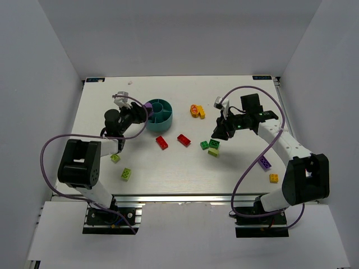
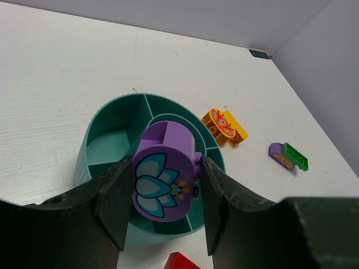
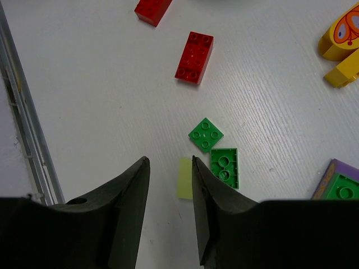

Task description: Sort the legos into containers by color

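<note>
Light was bright, even and diffuse from overhead, with faint soft shadows. Beyond the right gripper (image 3: 170, 163) the table (image 3: 101, 101) was sharp; the gripper's fingers (image 3: 126, 218) were featureless black

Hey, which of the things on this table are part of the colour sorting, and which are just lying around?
Part of the job: teal bowl, held purple brick, red bricks, green bricks, lime bricks, orange bricks, loose purple brick.

Just there: purple cables, metal rail, small white bit at the far edge.
</note>
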Tool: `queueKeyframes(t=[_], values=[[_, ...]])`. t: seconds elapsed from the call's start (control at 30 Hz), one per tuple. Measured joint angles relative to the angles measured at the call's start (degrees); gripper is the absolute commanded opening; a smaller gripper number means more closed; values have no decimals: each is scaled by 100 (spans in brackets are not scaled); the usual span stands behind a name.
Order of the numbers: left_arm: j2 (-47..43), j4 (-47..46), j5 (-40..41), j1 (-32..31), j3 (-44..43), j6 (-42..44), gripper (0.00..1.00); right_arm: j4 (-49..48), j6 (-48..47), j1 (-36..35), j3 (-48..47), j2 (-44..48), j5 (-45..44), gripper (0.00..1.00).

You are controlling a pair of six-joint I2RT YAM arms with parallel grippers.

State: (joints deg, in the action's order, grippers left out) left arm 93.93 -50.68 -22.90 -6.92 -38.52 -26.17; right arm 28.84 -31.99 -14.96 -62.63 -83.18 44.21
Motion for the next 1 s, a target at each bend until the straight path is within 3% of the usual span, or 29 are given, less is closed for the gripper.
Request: queueKeyframes(t=[0.1, 0.2, 0.37, 0.67, 0.73, 0.83, 0.87, 0.93, 1.0], values=[[109, -83, -48, 0, 0, -46, 39, 15, -11, 0, -35, 0, -15, 43], [127, -125, -57, 0, 0, -85, 61, 20, -13, 0, -39, 0, -31, 44], [127, -197, -46, 2, 0, -76, 72, 20, -20, 17, -39, 0, -35, 49], [15, 9, 63, 63, 0, -63, 68, 50, -76, 26, -39, 0, -35, 51], [-168, 107, 133, 101, 0, -68, 54, 72, -79, 26, -39, 0, -37, 53], [-636, 632, 297, 190, -111, -87, 22, 50, 24, 28, -39, 0, -116, 64], [-824, 914, 380, 219, -210, -96, 20, 24, 90, 37, -39, 0, -179, 65], [-1128, 1460, 540, 282, -452, -76, 20, -74, 319, 57, -57, -4, -411, 70], [-1510, 2238, 748, 387, -715, -153, 31, -190, 560, 74, -164, -50, -844, 78]])
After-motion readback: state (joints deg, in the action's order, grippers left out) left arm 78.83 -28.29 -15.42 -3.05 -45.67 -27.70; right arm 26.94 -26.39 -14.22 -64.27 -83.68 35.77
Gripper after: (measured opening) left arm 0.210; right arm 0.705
